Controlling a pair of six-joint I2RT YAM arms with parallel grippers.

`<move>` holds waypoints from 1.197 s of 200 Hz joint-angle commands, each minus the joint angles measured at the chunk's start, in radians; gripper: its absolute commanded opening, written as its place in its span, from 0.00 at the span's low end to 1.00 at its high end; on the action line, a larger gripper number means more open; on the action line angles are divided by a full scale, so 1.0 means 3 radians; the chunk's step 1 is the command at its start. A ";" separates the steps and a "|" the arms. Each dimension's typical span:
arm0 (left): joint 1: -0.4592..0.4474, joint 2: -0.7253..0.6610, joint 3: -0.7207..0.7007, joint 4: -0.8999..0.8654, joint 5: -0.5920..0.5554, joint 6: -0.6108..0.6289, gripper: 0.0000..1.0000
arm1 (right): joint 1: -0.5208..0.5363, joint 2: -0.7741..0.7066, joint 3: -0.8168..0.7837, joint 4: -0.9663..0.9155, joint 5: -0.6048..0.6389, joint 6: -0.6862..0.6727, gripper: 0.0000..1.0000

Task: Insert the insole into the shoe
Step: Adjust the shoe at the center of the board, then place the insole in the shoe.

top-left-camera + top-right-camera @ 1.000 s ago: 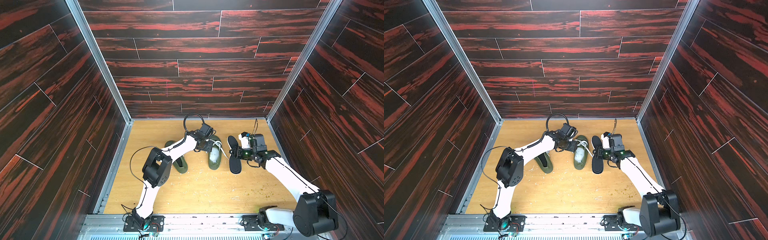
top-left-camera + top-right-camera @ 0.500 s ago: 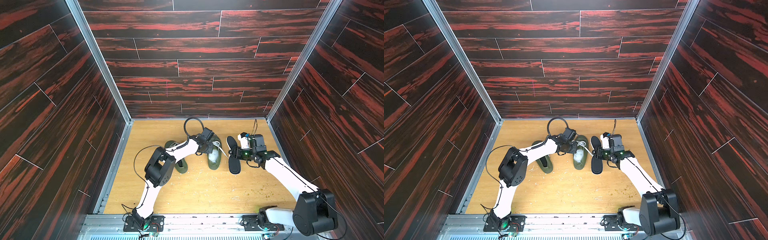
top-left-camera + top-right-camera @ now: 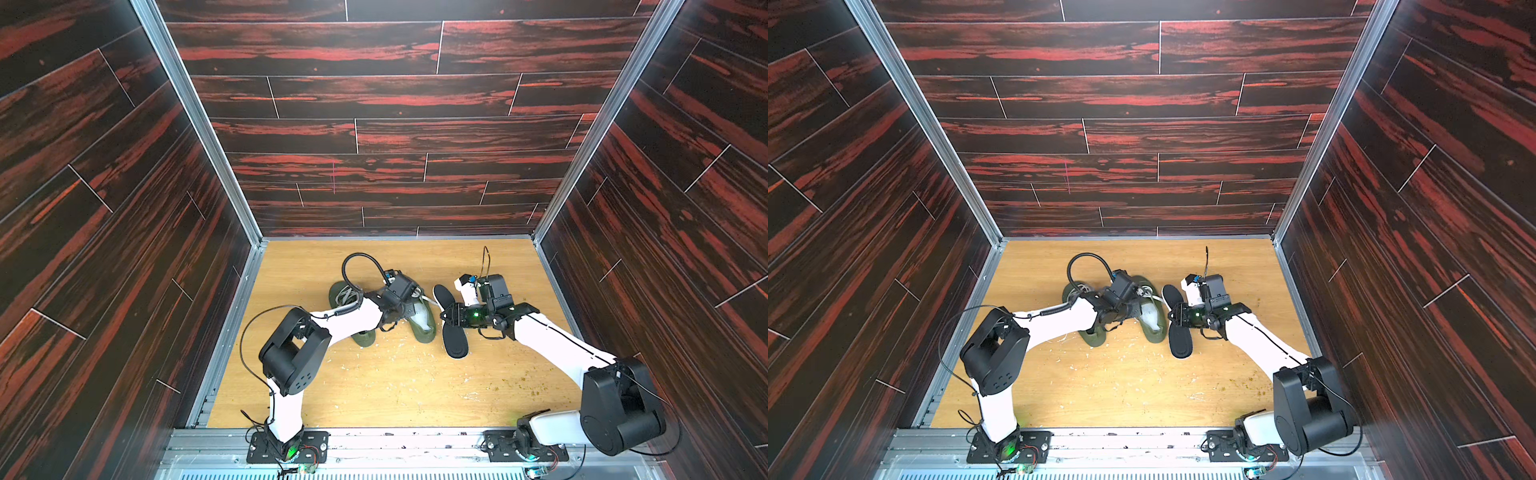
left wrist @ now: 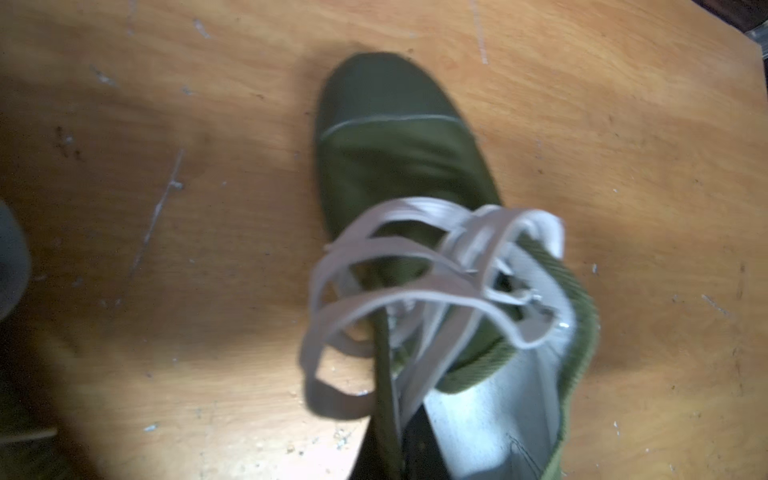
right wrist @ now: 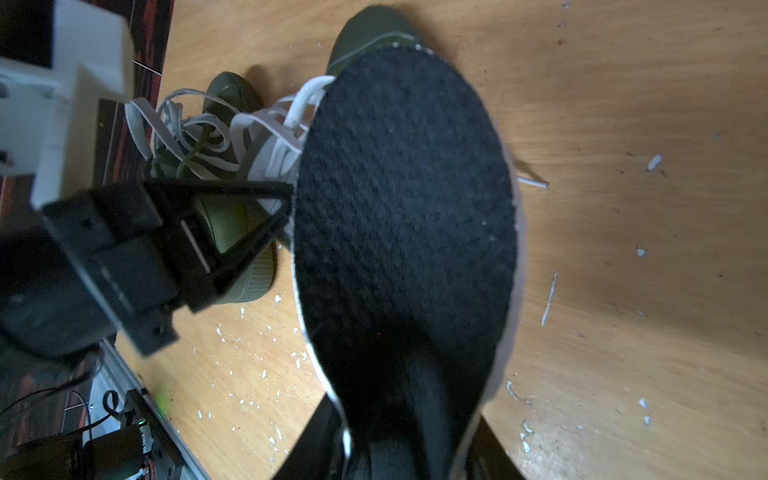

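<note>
Two olive-green shoes with white laces lie side by side mid-floor. The right-hand shoe (image 3: 423,322) (image 3: 1152,326) (image 4: 395,145) shows a pale lining. My left gripper (image 3: 405,309) (image 3: 1133,309) (image 4: 397,457) sits at its opening, shut on the thin green edge of its upper under the loose laces (image 4: 395,257). The black insole (image 3: 455,343) (image 3: 1179,343) (image 5: 403,199) hangs just right of that shoe, lengthwise beside it. My right gripper (image 3: 455,316) (image 3: 1177,316) (image 5: 399,457) is shut on it at mid-length. The insole hides most of the shoe in the right wrist view.
The second green shoe (image 3: 365,337) (image 3: 1092,337) lies left of the first, partly under my left arm. Wooden floor (image 3: 395,386) is strewn with small white crumbs. Dark panelled walls close in on three sides, and a metal rail (image 3: 374,440) runs along the front.
My left gripper has come down onto the shoe's opening and closed on its edge. The right gripper and insole have drifted slightly toward the shoe.
</note>
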 commanded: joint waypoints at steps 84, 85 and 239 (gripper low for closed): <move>-0.0083 -0.0832 0.0232 -0.1150 -0.0821 0.1360 0.50 | -0.0225 -0.0132 0.0092 -0.0228 0.0052 -0.0150 0.40; -0.0085 -0.0839 0.0234 -0.1146 -0.0812 0.1379 0.50 | -0.0223 -0.0131 0.0095 -0.0226 0.0052 -0.0151 0.40; -0.0168 0.0512 0.1720 -0.2073 0.0069 0.3233 0.42 | -0.0380 -0.0099 0.0133 -0.0246 -0.0061 -0.0148 0.40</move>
